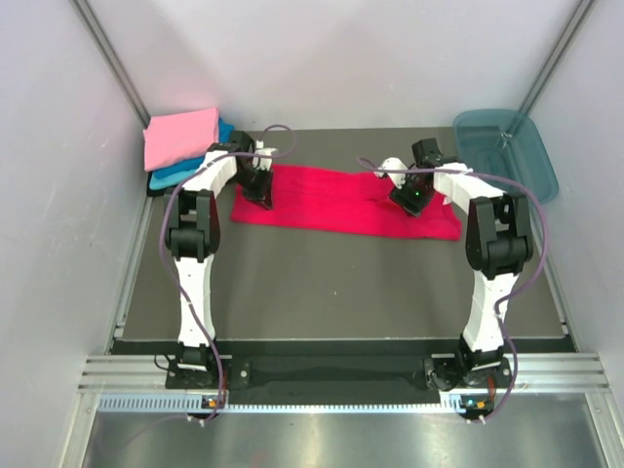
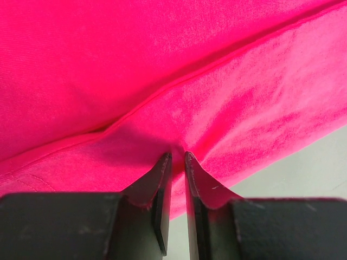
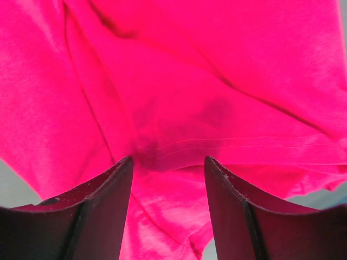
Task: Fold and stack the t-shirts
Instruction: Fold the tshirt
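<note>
Left tool (image 2: pixel 174 162) is pinched nearly shut on a fold of the red t-shirt (image 1: pixel 341 200) at its left end; the right tool (image 3: pixel 168 168) stands wide over the right end, gripping nothing. Before lifting, the right should close on both layers so the cloth rises evenly. The shirt lies across the dark table (image 1: pixel 331 283) toward its far edge, with pale walls (image 1: pixel 58 244) close around.

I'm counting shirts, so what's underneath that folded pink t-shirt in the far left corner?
Under the pink t-shirt a turquoise blue t-shirt sticks out at the front and right, with a sliver of something dark below it. The pink t-shirt covers most of both, so their folds cannot be seen.
</note>
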{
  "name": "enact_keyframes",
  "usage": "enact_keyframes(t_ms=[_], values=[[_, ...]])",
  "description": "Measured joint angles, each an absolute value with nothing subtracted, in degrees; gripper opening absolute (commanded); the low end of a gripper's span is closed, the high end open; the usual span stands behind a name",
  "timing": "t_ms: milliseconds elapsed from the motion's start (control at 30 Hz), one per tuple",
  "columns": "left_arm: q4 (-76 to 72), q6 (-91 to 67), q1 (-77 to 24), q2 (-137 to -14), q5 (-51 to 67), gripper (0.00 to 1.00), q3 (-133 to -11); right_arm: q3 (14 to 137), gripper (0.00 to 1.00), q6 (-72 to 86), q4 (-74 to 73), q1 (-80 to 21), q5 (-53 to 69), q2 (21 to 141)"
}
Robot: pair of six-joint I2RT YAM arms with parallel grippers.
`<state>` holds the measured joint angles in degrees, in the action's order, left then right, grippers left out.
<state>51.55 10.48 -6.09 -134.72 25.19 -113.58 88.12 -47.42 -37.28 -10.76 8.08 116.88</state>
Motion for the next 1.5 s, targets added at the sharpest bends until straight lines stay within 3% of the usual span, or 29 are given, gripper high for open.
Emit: enact_keyframes(t_ms=[167,433,567,600,633,700,933,1133,1267,1333,1500], values=[[51.5,10.5,-6.1,-134.7,25.1,0.20,-113.6,88.2,0.54,-47.4,-36.2,-10.7,8.0,116.9],[51.5,10.5,-6.1,-134.7,25.0,0.20,-113.6,90.3,0.40,-47.2,-36.8,-10.7,8.0,118.2],[51.5,10.5,-6.1,-134.7,25.0,0.20,-113.6,91.4,0.25,-47.0,-37.9,-10.7,8.0,119.0],[51.5,10.5,-6.1,-134.7,25.0,0.20,-113.6,91.9,0.14,-47.0,-38.5,-10.7,8.1,119.2],[51.5,10.5,-6.1,-134.7,25.0,0.20,-113.6,92.2,0.09,-47.1,-38.8,-10.7,8.1,119.3],[51.5,10.5,-6.1,-134.7,25.0,0.20,-113.6,92.4,0.04,-47.2,-39.2,-10.7,8.3,119.4],[51.5,10.5,-6.1,-134.7,24.8,0.20,-113.6,94.6,0.04,-48.0,-40.3,-11.0,7.5,119.4],[51.5,10.5,-6.1,-134.7,24.8,0.20,-113.6,104.3,0.10,-50.1,-38.5,-12.6,4.5,120.6],[51.5,10.5,-6.1,-134.7,24.6,0.20,-113.6,107.4,0.36,-51.2,-35.6,-15.1,2.5,122.8],[51.5,10.5,-6.1,-134.7,24.6,0.20,-113.6,107.2,0.42,-51.8,-34.7,-16.9,1.1,123.4],[51.5,10.7,-6.1,-134.7,24.6,0.22,-113.6,103.0,0.42,-52.3,-30.0,-19.9,-1.9,122.8]])
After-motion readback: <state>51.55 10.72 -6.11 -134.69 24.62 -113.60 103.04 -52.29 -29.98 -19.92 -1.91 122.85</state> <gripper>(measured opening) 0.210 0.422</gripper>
